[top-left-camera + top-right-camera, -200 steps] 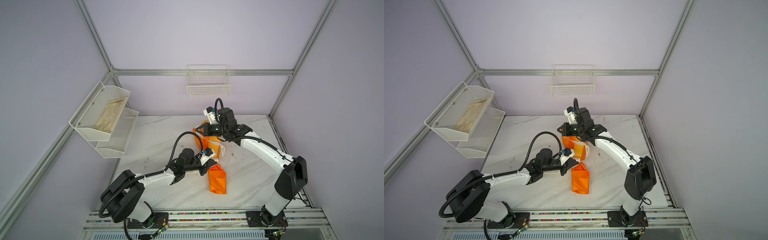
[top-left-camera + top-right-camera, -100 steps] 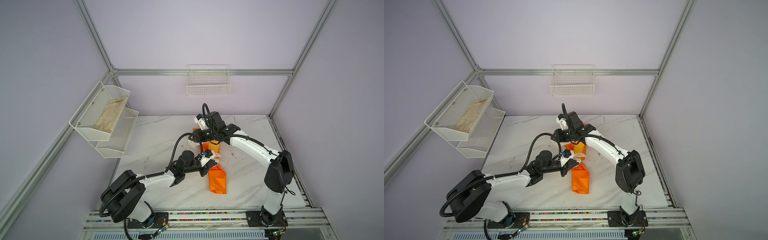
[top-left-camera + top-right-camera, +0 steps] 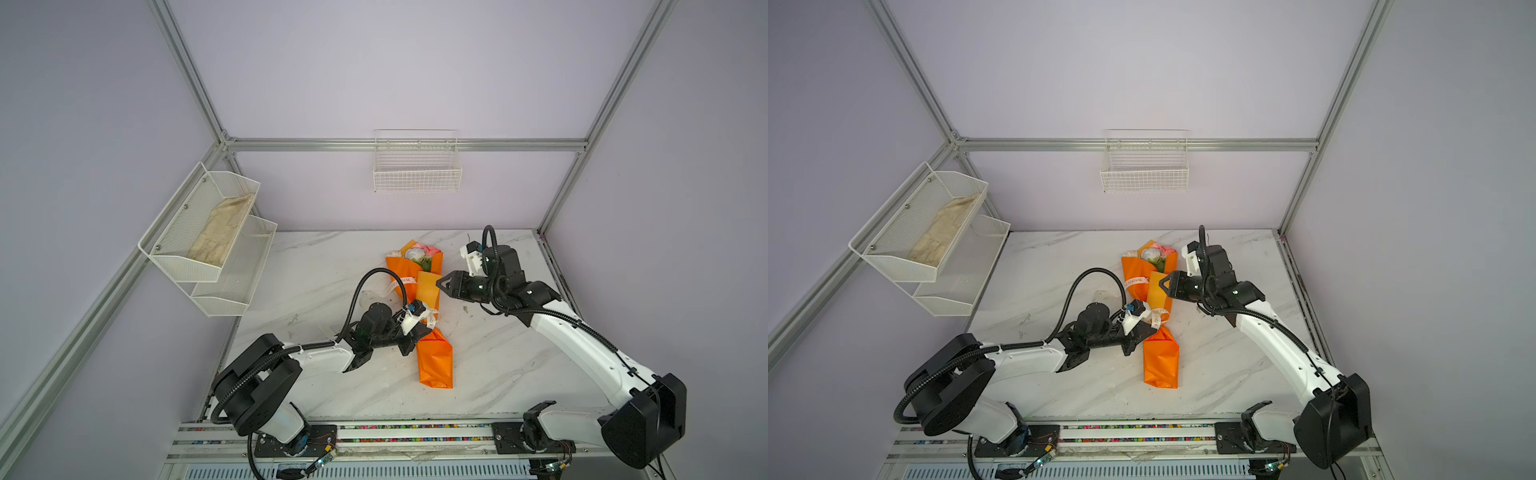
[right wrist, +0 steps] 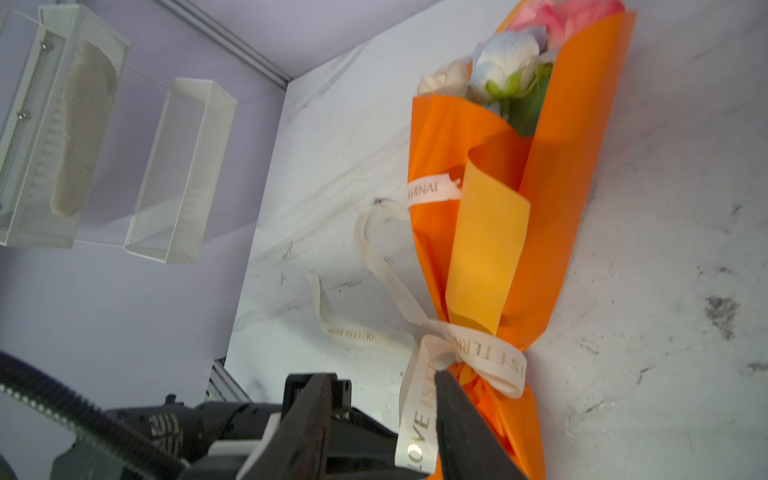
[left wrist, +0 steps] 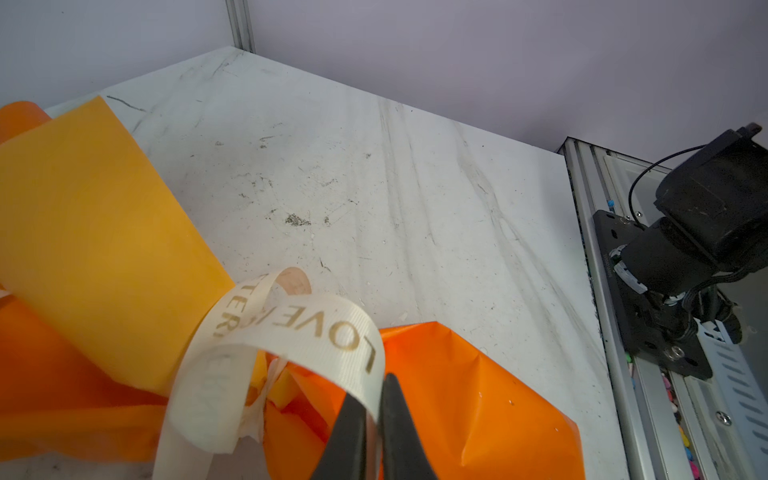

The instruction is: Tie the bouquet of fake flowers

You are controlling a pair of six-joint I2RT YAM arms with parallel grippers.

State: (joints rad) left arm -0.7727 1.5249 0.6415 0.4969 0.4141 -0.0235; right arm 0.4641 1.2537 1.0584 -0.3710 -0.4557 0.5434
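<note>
The bouquet of fake flowers (image 3: 434, 359) (image 3: 1161, 359) lies on the marble table in orange wrapping paper, blooms toward the back wall. A cream printed ribbon (image 5: 316, 324) (image 4: 482, 353) is wound round its waist. My left gripper (image 3: 422, 330) (image 3: 1144, 330) (image 5: 380, 386) sits at that waist, shut on a strand of the ribbon. My right gripper (image 3: 440, 284) (image 3: 1165, 284) (image 4: 384, 376) hovers open just right of the upper wrap (image 4: 561, 187), holding nothing. In the right wrist view the held strand shows beyond its fingers.
A loose ribbon tail (image 4: 353, 332) trails on the table left of the bouquet. A two-tier mesh shelf (image 3: 183, 266) with a beige cloth (image 3: 222, 230) hangs on the left wall. A wire basket (image 3: 417, 174) hangs on the back wall. A metal rail (image 3: 415, 432) runs along the front edge.
My right gripper has opened and drawn back to the right, off the upper part of the bouquet. The left gripper has stayed at the waist, still shut on the ribbon.
</note>
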